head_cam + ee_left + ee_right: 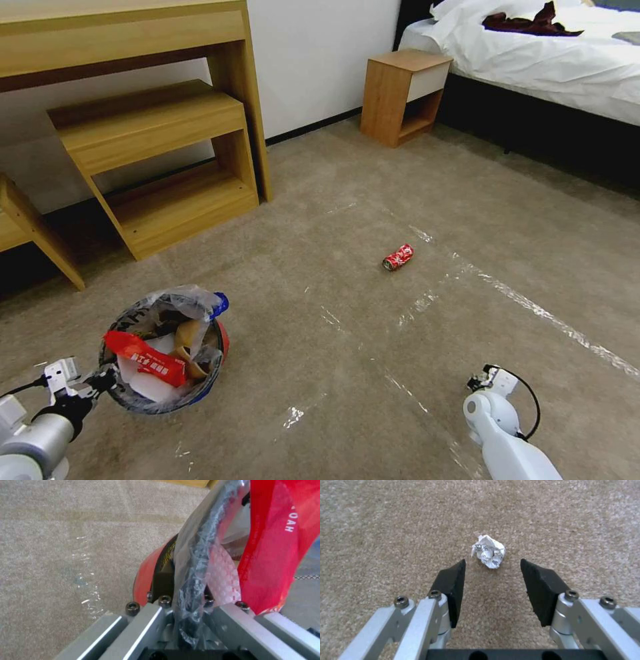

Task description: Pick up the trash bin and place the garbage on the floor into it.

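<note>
The left gripper (100, 381) is clamped on the black rim of the bin (217, 340), its metal fingers pinching the rim together with the crinkly clear bag (190, 580) that lines it; the left wrist view shows the plastic bunched between the closed jaws beside the bin's glossy red side. The bin hangs low at the robot's left, over the carpet (347, 200), and is round and packed: a long red wrapper (143, 357) with white lettering lies across the top, over flat white pieces and torn tan carton. The right gripper (491, 566) is held over the carpet with its jaws apart, black wedge-shaped pads (453, 580) on silver links, and a crumpled white paper ball (488, 551) (faintly printed, tightly wadded) lies on the short pile just beyond the tips, in line with the gap and untouched. Farther out, a crushed red can (398, 257) lies on its side near shiny strips of clear tape (533, 307) crossing the grey-beige pile. Behind stand a wooden desk (133, 40), a small boxy nightstand (403, 93) and a bed (533, 53) with rumpled white linen.
</note>
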Available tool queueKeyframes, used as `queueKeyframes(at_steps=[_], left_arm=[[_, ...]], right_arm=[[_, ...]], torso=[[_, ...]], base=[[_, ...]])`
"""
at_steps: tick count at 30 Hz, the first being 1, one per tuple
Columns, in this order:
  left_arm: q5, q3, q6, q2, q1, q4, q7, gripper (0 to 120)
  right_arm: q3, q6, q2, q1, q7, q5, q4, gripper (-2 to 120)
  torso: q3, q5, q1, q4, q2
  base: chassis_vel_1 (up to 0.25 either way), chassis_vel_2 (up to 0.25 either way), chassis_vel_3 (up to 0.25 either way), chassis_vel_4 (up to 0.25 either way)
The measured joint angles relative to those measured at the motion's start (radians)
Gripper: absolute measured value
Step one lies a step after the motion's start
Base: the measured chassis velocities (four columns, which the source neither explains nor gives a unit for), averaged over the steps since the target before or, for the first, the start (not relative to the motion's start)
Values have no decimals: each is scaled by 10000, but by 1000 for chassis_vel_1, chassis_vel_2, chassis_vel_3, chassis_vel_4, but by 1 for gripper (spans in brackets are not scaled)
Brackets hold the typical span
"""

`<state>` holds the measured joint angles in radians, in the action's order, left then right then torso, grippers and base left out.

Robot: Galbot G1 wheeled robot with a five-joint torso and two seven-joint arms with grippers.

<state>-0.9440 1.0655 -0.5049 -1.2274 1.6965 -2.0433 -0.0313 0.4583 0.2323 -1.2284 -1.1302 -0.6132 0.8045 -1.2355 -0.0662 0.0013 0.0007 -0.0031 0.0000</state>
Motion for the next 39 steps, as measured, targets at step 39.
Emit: queueKeyframes(at_steps=[39], left_arm=[[78, -5, 113, -167, 129, -125, -90, 0]], right_arm=[[-256, -406, -161, 599, 324, -563, 999, 34]], torso=[[0, 0, 0, 0, 0]], base=[[0, 0, 0, 0]])
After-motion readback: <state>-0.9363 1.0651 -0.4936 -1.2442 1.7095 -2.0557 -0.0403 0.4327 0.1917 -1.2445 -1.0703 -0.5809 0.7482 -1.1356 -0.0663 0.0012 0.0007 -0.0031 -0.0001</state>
